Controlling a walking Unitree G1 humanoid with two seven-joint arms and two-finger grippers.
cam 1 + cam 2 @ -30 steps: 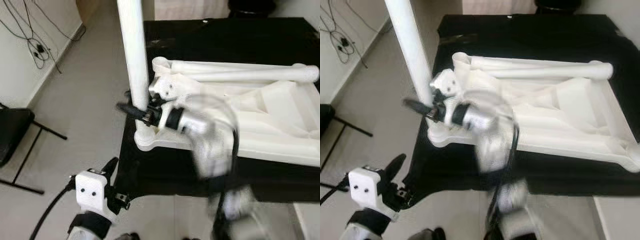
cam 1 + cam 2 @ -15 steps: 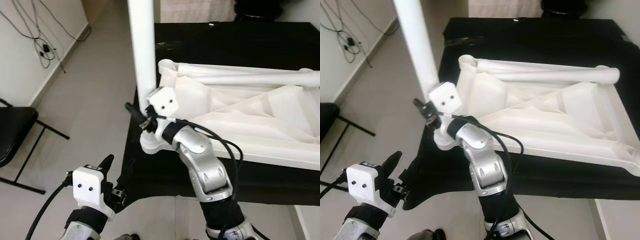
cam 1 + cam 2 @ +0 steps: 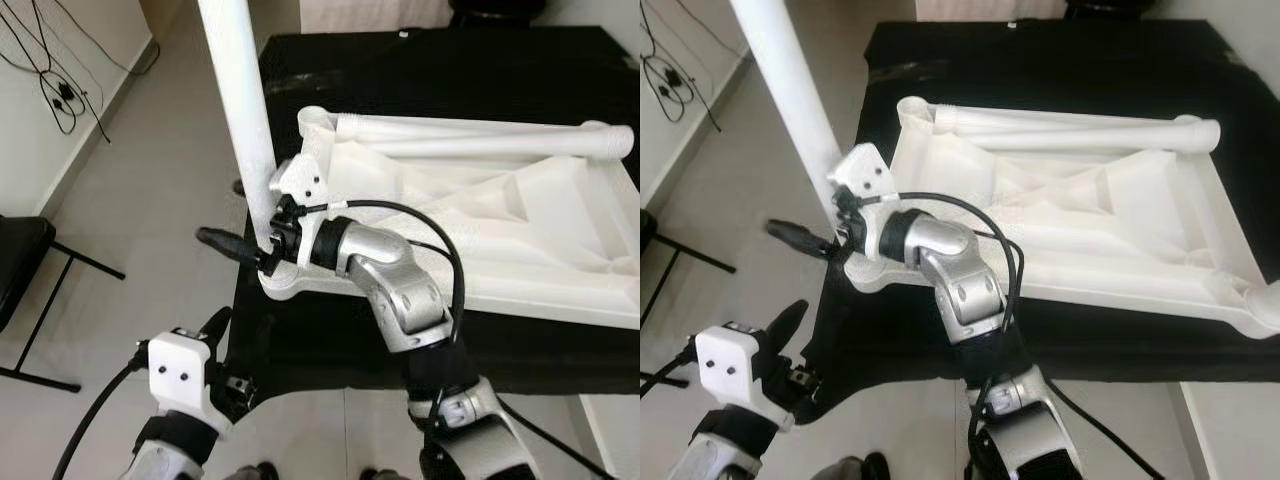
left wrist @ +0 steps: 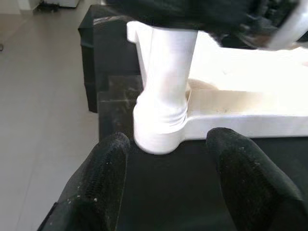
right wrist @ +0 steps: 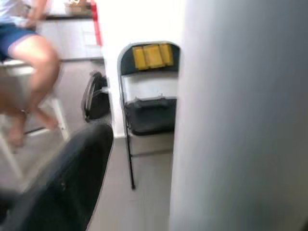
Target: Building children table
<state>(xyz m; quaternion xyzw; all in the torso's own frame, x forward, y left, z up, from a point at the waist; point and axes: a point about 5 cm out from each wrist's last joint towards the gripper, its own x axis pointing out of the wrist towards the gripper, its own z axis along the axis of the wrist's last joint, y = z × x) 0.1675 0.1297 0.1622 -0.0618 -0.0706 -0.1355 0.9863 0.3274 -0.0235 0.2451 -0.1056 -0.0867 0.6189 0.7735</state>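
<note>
The white children's table top (image 3: 480,210) lies upside down on a black table (image 3: 450,70). One white leg (image 3: 240,120) stands upright in its near-left corner socket (image 4: 159,130). A second leg (image 3: 480,140) lies along the far edge. My right gripper (image 3: 243,243) is at the upright leg just above the socket. One black finger (image 3: 222,242) sticks out past the leg to the left, with a gap to the leg in the right wrist view; the other finger is hidden. My left gripper (image 3: 215,335) hangs open, low beside the black table's near-left corner, its fingers (image 4: 103,178) facing the socket.
A black folding chair (image 3: 20,270) stands on the floor at the left, and cables (image 3: 55,90) hang on the wall behind it. The right wrist view looks past the leg to another folding chair (image 5: 149,96) and a seated person's legs (image 5: 29,72).
The head camera has shifted. My right gripper has swung around the upright leg, its visible finger now further left and lower. The left gripper stays low at the corner.
</note>
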